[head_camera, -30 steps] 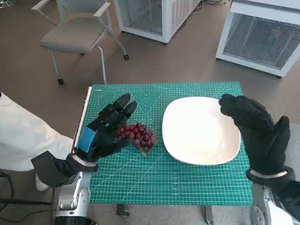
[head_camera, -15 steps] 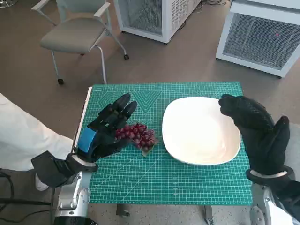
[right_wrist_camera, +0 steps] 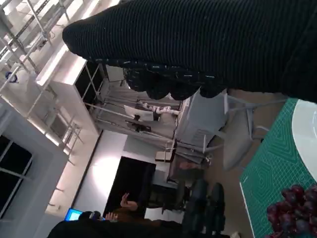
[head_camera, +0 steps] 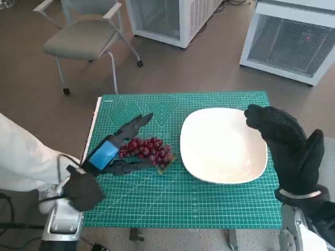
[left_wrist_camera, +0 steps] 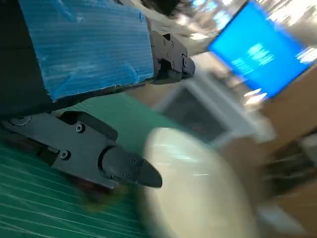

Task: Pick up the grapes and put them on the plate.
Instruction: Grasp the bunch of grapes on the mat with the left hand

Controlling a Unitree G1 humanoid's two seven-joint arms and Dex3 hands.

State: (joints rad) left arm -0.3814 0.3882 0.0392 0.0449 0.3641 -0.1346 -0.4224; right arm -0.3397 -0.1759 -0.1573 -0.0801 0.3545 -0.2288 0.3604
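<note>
— Left hand point(head_camera: 112, 150)?
— Fingers spread round the grapes point(head_camera: 145, 150), thumb at the near side; not lifted.
— Grapes?
— On the green mat point(head_camera: 209, 198), just left of the white plate point(head_camera: 222, 146).
— Right hand point(head_camera: 290, 149)?
— Raised, unloaded, fingers apart — right of plate.

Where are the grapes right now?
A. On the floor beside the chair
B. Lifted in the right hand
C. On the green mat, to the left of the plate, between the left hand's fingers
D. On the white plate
C: in the head view the grapes lie on the green mat beside the empty plate, with the left hand reaching around them, while the right hand holds nothing.
</note>
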